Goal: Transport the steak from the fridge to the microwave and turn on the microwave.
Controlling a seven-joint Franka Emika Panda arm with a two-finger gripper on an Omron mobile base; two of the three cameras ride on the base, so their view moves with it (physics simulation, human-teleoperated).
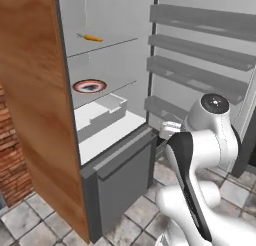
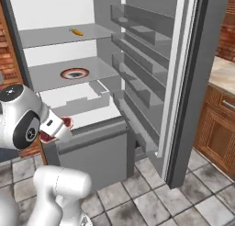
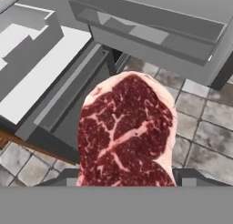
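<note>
The steak (image 3: 126,127), a red slab with white marbling, stands upright between my gripper's (image 3: 126,180) two dark fingertips, which are shut on its lower end. From the right base view the steak (image 2: 65,123) shows as a red edge beside my white hand (image 2: 54,126), just in front of the fridge's lower drawer. The fridge (image 1: 115,20) stands open with white shelves; my hand (image 1: 170,130) is outside it, near the drawer front. The microwave is out of view.
A round plate (image 1: 89,85) lies on the middle shelf and an orange carrot (image 1: 92,38) on the upper one. The open door (image 2: 147,46) with its racks hangs to the right. A wooden panel (image 1: 30,90) flanks the left, a wood cabinet (image 2: 220,119) the far right.
</note>
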